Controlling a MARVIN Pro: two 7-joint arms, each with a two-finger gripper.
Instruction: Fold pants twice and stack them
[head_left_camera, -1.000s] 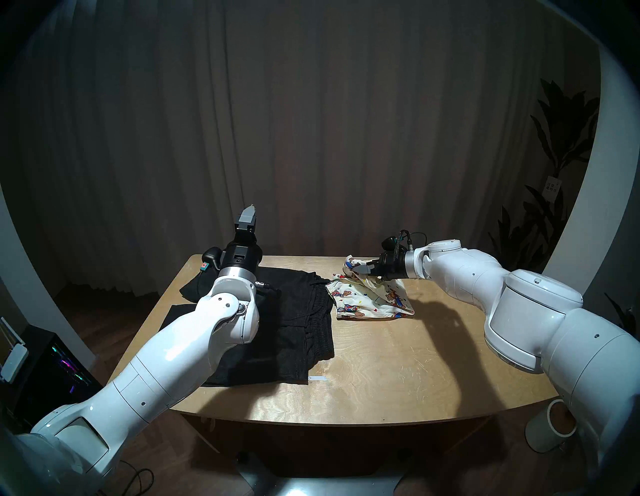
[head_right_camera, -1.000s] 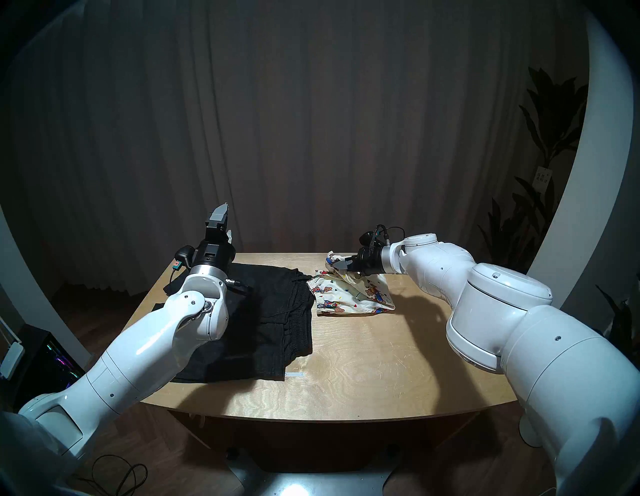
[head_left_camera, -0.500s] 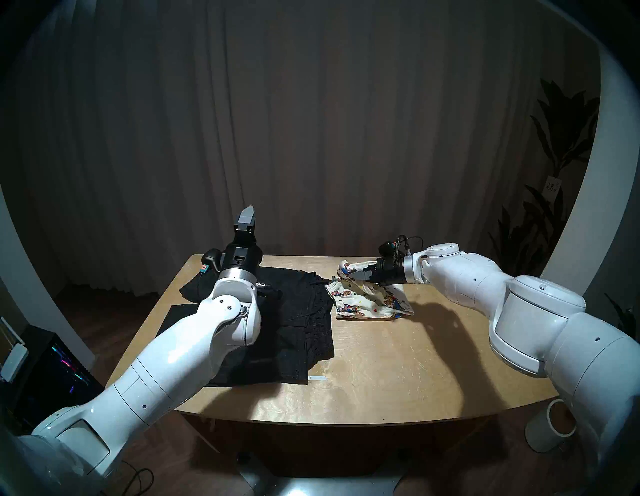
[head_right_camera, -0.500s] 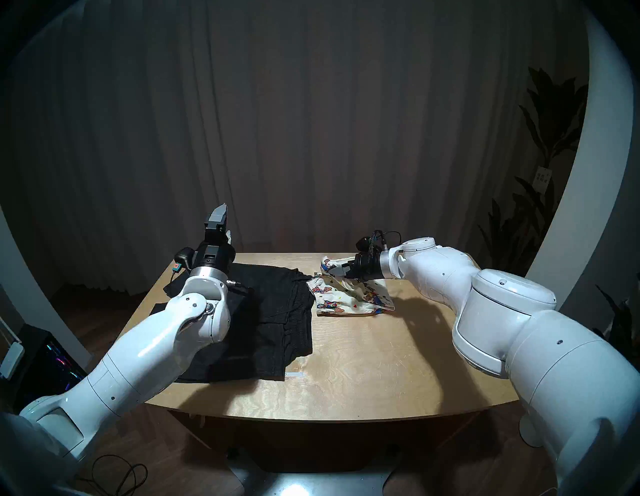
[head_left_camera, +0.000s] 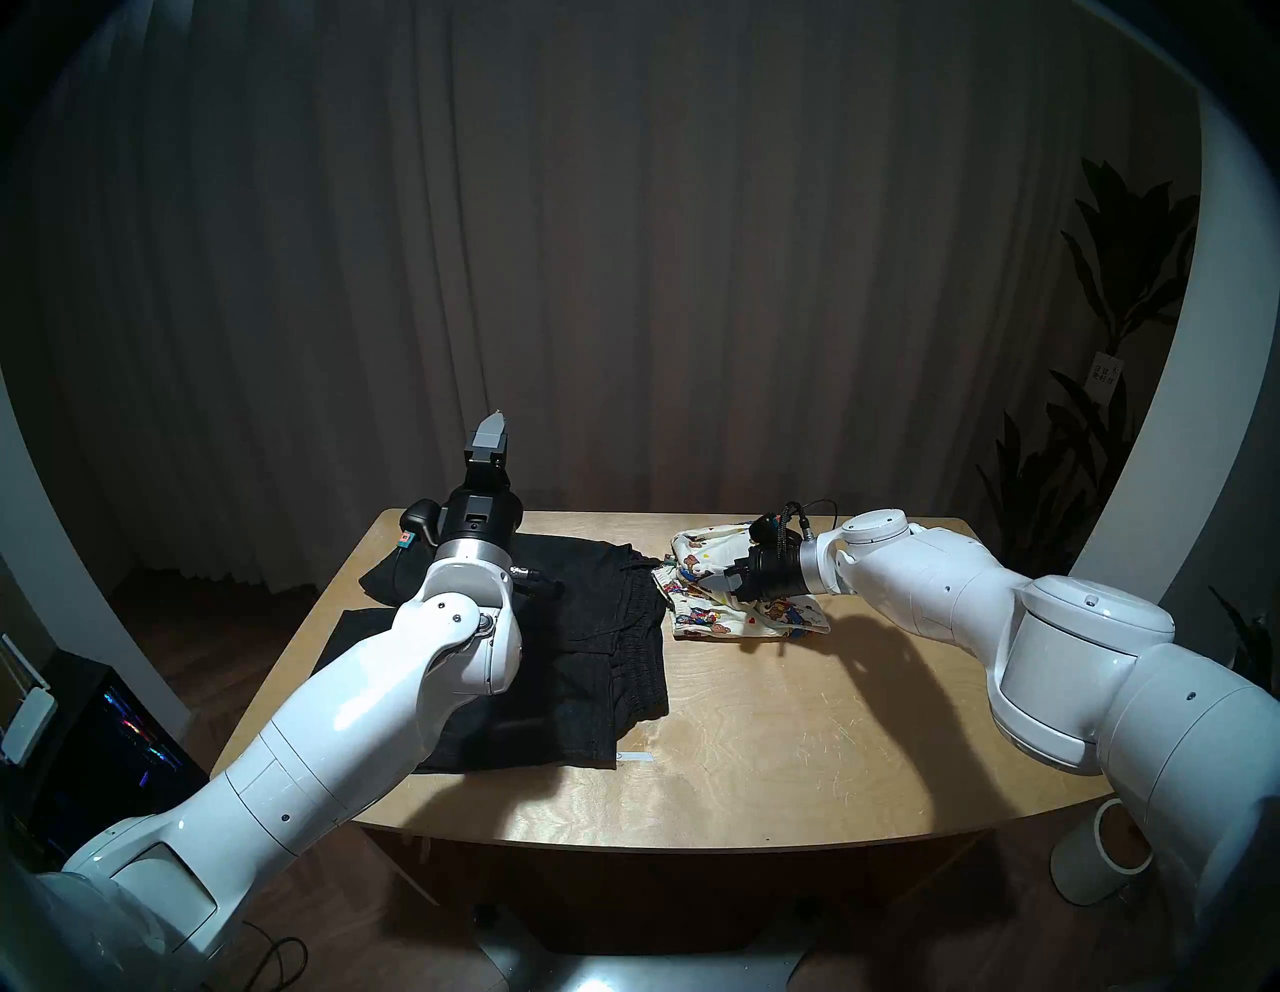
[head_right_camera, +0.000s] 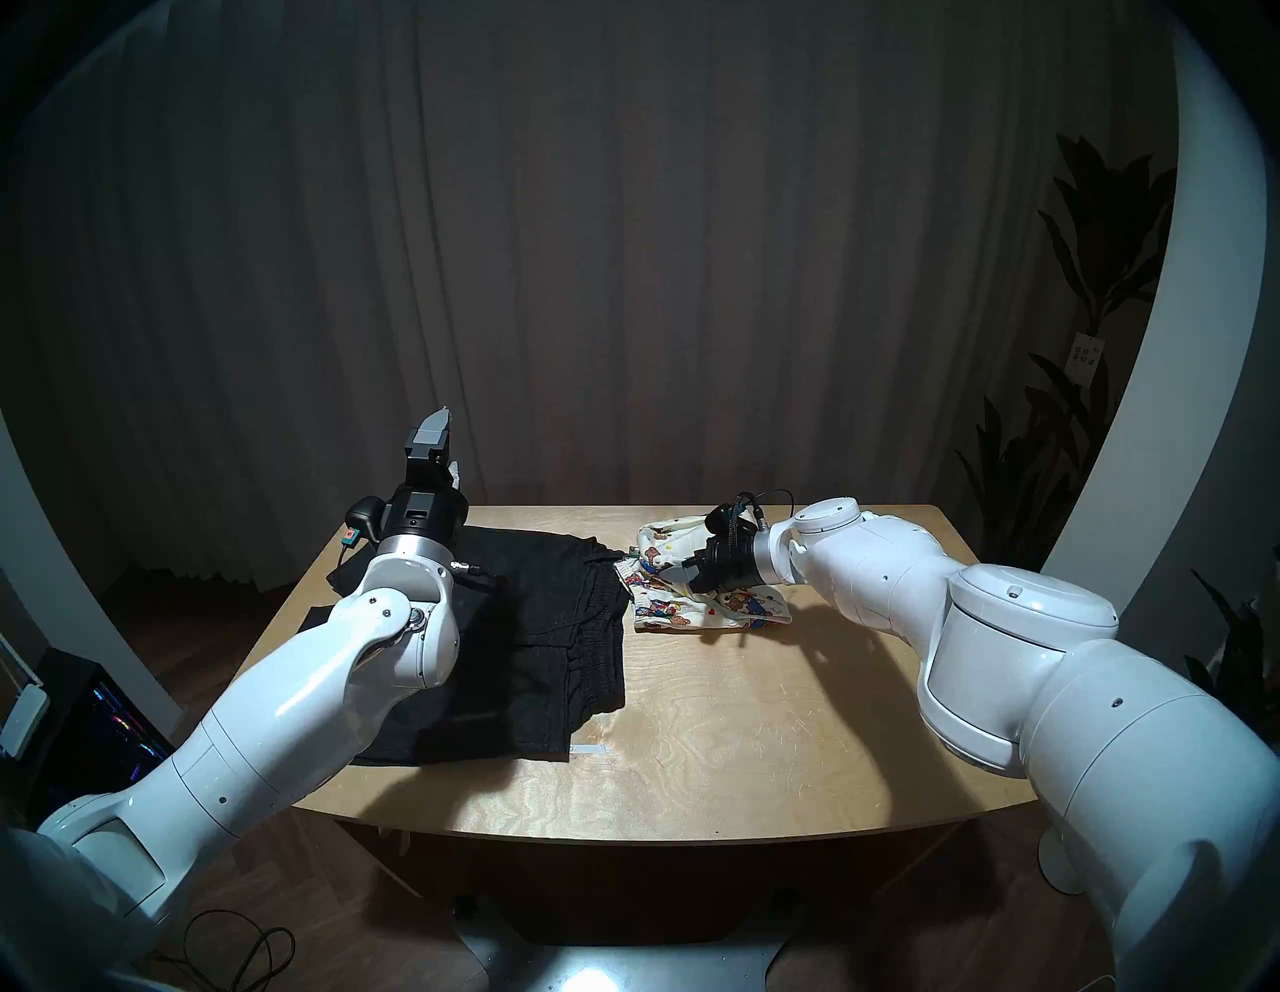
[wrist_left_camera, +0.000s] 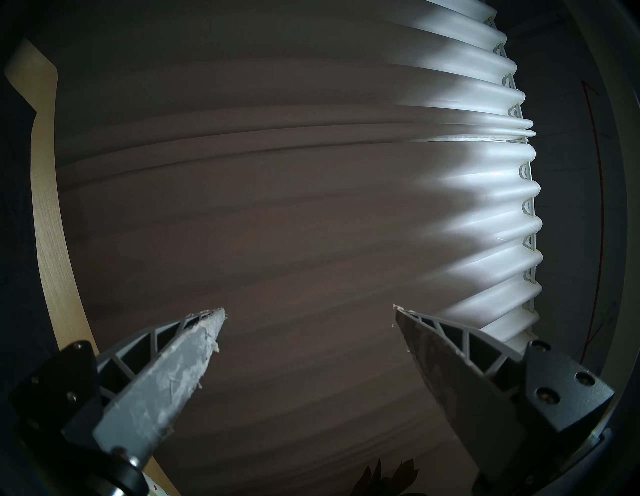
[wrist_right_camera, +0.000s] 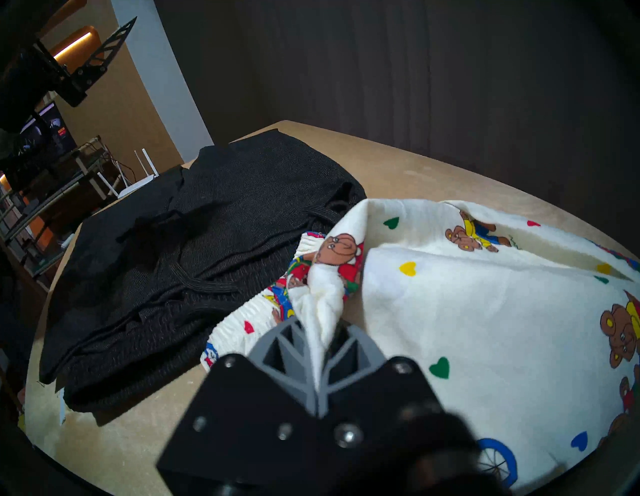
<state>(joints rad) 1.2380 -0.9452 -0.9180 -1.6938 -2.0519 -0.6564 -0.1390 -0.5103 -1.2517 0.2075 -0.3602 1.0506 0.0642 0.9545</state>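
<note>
The cream pants (head_left_camera: 751, 613) (head_right_camera: 699, 609) (wrist_right_camera: 485, 311), printed with teddy bears and hearts, lie at the far right-centre of the table. My right gripper (head_left_camera: 720, 578) (head_right_camera: 675, 571) (wrist_right_camera: 318, 329) is shut on a bunched edge of them, holding it low over the rest of the cloth. Just left of them lie the black pants (head_left_camera: 589, 658) (head_right_camera: 547, 658) (wrist_right_camera: 207, 242), spread flat with the ribbed waistband toward the cream pair. My left gripper (head_left_camera: 493, 422) (head_right_camera: 443, 419) (wrist_left_camera: 308, 311) points level toward the curtain, above the black pants' far left corner, open, nothing between its fingers.
The wooden table (head_left_camera: 762, 762) has a short strip of white tape (head_left_camera: 634, 757) beside the black pants' near corner. A white cylinder (head_left_camera: 1101, 859) stands on the floor at the right. A curtain hangs behind the table, a plant (head_left_camera: 1108, 415) far right.
My right gripper has come down and toward me with the cream edge, laying that cloth over the rest of the pair. The left arm has hardly moved.
</note>
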